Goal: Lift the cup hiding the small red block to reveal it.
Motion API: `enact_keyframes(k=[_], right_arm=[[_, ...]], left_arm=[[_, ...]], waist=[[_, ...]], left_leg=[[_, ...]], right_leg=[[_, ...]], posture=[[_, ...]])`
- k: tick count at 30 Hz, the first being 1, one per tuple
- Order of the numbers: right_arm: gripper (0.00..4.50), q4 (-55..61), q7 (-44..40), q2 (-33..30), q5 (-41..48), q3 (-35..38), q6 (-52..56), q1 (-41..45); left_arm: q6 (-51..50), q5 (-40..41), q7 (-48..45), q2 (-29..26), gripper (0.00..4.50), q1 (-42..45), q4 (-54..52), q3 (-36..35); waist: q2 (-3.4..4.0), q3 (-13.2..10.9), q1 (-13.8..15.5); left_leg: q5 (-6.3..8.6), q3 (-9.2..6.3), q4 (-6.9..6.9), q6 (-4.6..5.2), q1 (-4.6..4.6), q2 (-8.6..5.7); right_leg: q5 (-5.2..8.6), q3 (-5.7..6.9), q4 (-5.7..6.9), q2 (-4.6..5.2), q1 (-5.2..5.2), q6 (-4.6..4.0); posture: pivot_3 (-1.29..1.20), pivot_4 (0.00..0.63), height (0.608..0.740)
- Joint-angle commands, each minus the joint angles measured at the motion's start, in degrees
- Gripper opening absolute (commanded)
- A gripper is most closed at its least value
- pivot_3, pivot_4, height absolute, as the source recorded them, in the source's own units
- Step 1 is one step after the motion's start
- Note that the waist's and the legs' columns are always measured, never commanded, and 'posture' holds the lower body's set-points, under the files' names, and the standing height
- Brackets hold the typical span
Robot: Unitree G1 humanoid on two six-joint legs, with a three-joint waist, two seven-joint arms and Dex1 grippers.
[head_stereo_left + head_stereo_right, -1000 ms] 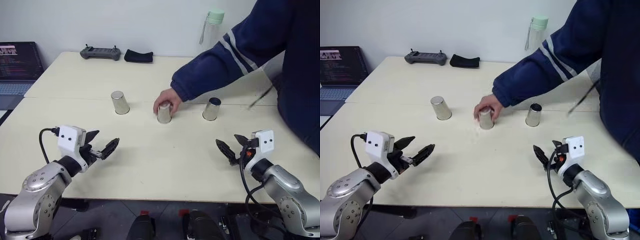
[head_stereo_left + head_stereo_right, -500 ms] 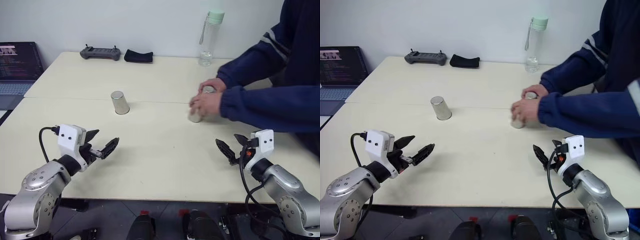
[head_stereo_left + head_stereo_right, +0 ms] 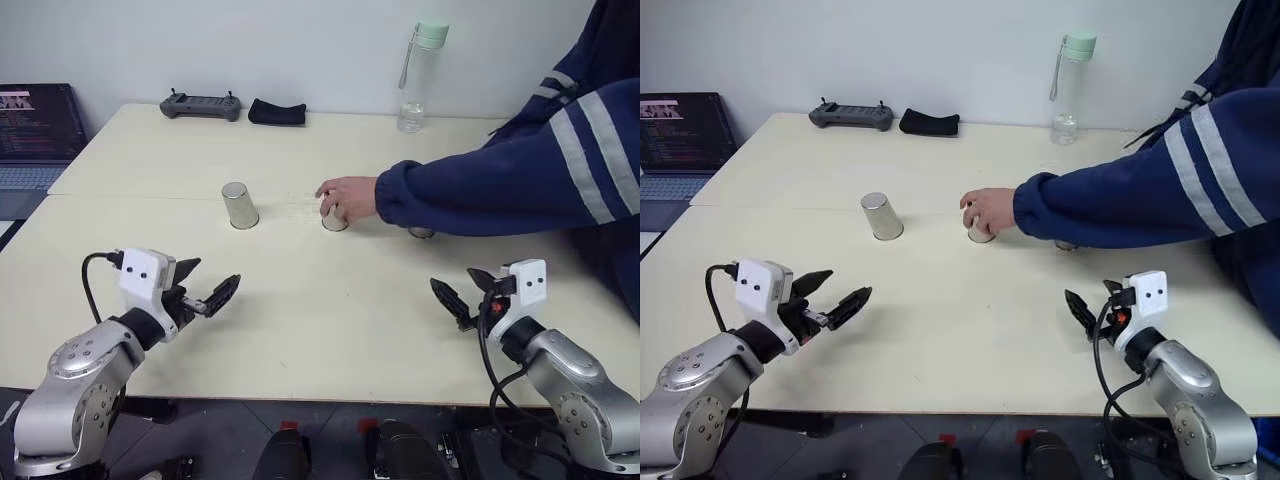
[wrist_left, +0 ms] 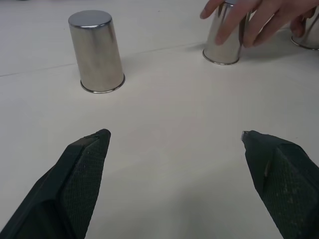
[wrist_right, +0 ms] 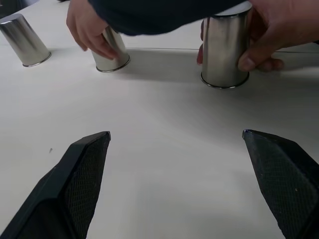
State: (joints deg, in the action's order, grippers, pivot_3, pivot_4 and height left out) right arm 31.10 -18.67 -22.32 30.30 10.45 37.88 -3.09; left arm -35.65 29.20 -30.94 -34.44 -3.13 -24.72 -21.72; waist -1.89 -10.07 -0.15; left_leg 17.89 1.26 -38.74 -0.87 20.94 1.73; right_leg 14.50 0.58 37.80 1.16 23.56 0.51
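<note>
Three alike silver cups stand upside down in a row across the table. The left cup stands free. A person's hand covers the middle cup, and the right cup is gripped by the person's other hand, mostly under the blue sleeve. The small red block is hidden; I cannot tell which cup covers it. My left gripper is open near the table's front left, well short of the cups. My right gripper is open at the front right, holding nothing.
A clear bottle with a green cap, a grey controller and a black pouch sit along the far edge. A laptop is at the far left. The person's arm reaches in from the right over the cup row.
The person slid the middle cup right beside the right cup, then a cup back to the middle, one hand now on each. The left cup and both grippers stayed still.
</note>
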Motion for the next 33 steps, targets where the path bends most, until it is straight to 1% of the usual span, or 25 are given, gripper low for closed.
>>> enact_keyframes(k=[1,7,13,18,21,23,27,29,33], right_arm=[[4.5,1.52,-0.15,-0.08,-0.02,0.82,-1.52,-0.05],[4.5,1.65,-0.11,-0.31,-0.46,1.02,-2.03,-0.7],[4.5,-0.99,2.86,0.16,-4.49,1.29,-4.3,1.98],[4.5,-5.42,5.37,1.81,-8.53,-1.06,-6.1,4.88],[4.5,-11.32,4.69,3.36,-10.06,-2.99,-8.69,9.46],[4.5,-17.74,4.85,4.8,-11.47,-3.72,-11.19,14.18],[4.5,-26.93,4.47,6.88,-13.01,-3.79,-15.22,20.33],[4.5,-31.32,4.4,7.99,-13.49,-3.79,-17.08,22.96],[4.5,-39.17,3.88,9.32,-14.62,-3.72,-21.51,26.9]], left_arm=[[1.07,0.05,-0.45,-0.84,4.5,0.34,-0.88,-0.39],[1.16,-0.07,-0.32,-0.66,4.5,-0.03,-1.19,-0.37],[0.94,0.35,-0.39,-0.25,4.5,0.24,-2.25,0.82],[-0.05,2.64,-2.13,-0.61,4.5,1.18,-5.47,3.3],[0.46,4.39,-4.8,-1.05,4.5,2.96,-6.6,5.21],[1.09,5.93,-6.29,-1.08,4.5,5.71,-7.13,6.01],[0.05,8.61,-6.68,-0.95,4.5,10.36,-7.74,6.8],[-0.55,9.42,-6.82,-1.01,4.5,11.18,-8.64,7.8],[0.15,9.08,-7.34,-1.14,4.5,9.86,-8.97,9.26]], waist=[[0.0,0.0,0.0],[0.0,0.0,0.0],[0.0,0.0,-0.01],[0.0,0.0,0.0],[0.02,-0.01,-0.05],[0.03,-0.02,-0.21],[0.04,-0.03,-0.23],[0.04,-0.03,-0.24],[0.05,-0.03,-0.29]], left_leg=[[0.0,0.0,0.0,0.0,0.0,0.0],[0.0,0.0,0.0,0.0,0.0,0.0],[0.0,0.01,0.0,0.0,0.0,0.0],[0.0,0.02,0.0,-0.01,0.0,-0.01],[0.0,0.05,-0.01,-0.01,0.0,-0.01],[-0.01,0.07,-0.01,-0.01,-0.03,0.0],[-0.03,0.05,-0.05,-0.03,-0.06,-0.03],[-0.02,0.05,-0.02,-0.02,-0.03,-0.04],[-0.01,0.11,-0.01,-0.01,0.01,-0.07]], right_leg=[[0.0,0.0,0.0,0.0,0.0,0.0],[0.0,0.0,0.0,0.0,0.0,0.0],[0.0,0.0,0.01,0.0,0.0,0.0],[0.0,-0.01,0.02,0.0,0.0,0.0],[-0.01,-0.03,0.02,0.0,0.01,0.0],[-0.01,-0.05,0.05,0.0,0.01,-0.01],[-0.04,-0.04,0.15,-0.07,0.0,-0.03],[-0.17,-0.05,0.13,-0.08,0.01,-0.29],[-0.18,-0.1,0.07,-0.02,0.02,-0.32]], posture=[[0.0,0.15,0.74],[0.0,0.15,0.74],[0.0,0.15,0.74],[0.0,0.15,0.74],[0.0,0.15,0.74],[0.0,0.15,0.74],[0.0,0.15,0.74],[0.0,0.15,0.74],[0.0,0.15,0.74]])
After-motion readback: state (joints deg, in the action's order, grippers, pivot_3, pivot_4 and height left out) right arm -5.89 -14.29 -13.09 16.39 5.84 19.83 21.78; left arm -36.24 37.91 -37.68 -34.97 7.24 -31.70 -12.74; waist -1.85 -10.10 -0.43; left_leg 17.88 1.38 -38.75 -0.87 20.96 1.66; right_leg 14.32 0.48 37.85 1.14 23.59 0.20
